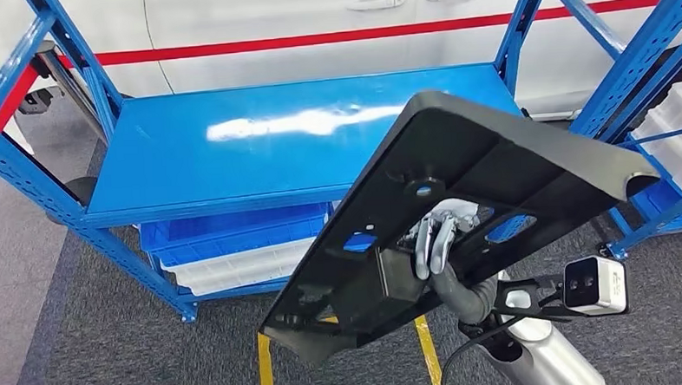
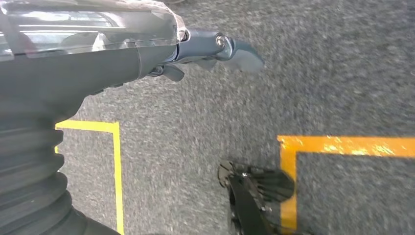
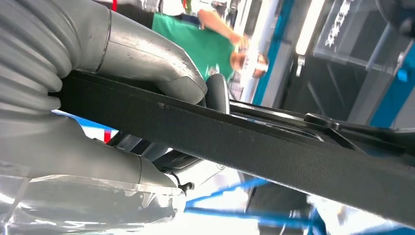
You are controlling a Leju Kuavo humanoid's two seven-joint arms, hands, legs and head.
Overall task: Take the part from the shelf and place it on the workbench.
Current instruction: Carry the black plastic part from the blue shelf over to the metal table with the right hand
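Note:
A large flat black plastic part [image 1: 460, 213] with several cut-outs is held up, tilted, in front of the blue shelf [image 1: 257, 144]. My right hand [image 1: 437, 236] grips it through a cut-out near its middle, fingers curled over the edge. In the right wrist view the part's textured black edge [image 3: 274, 147] runs between the thick thumb [image 3: 161, 63] and the rest of my right hand [image 3: 98, 166]. My left hand [image 2: 215, 51] hangs over the grey carpet with nothing in it, fingers loosely bent.
The blue shelf's top board is bare and glossy; blue and white bins [image 1: 236, 249] sit below it. A second blue rack [image 1: 663, 100] with white trays stands at the right. Behind is a white vehicle with a red stripe [image 1: 313, 39]. Yellow floor lines [image 2: 342, 145] mark the carpet.

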